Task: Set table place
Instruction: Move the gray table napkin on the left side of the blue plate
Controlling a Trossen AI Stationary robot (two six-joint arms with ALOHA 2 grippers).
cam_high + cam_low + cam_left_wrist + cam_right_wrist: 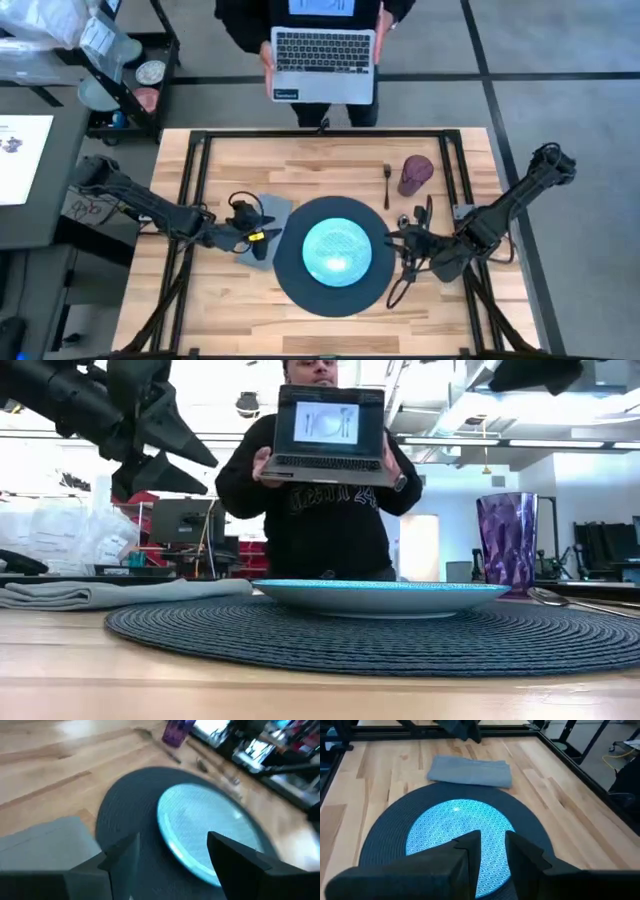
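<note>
High view: left gripper [262, 240] over napkin [268, 220], which lies just left of mat [333, 298]; plate [337, 249] centred on mat. Fork [387, 184] lies lengthwise toward far edge, beside cup [415, 174]; right gripper [405, 246] nearer.

Low view: napkin flat against mat's edge.

Left wrist view: fingers wide apart, empty.

Right wrist view: fingers slightly apart, empty (cutlery unseen here).

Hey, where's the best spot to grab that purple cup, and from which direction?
Grip the purple cup across its side walls, from above. In the low view it stands upright, so the rim is offered upward. The fork lies close beside it, so avoid that side.
</note>
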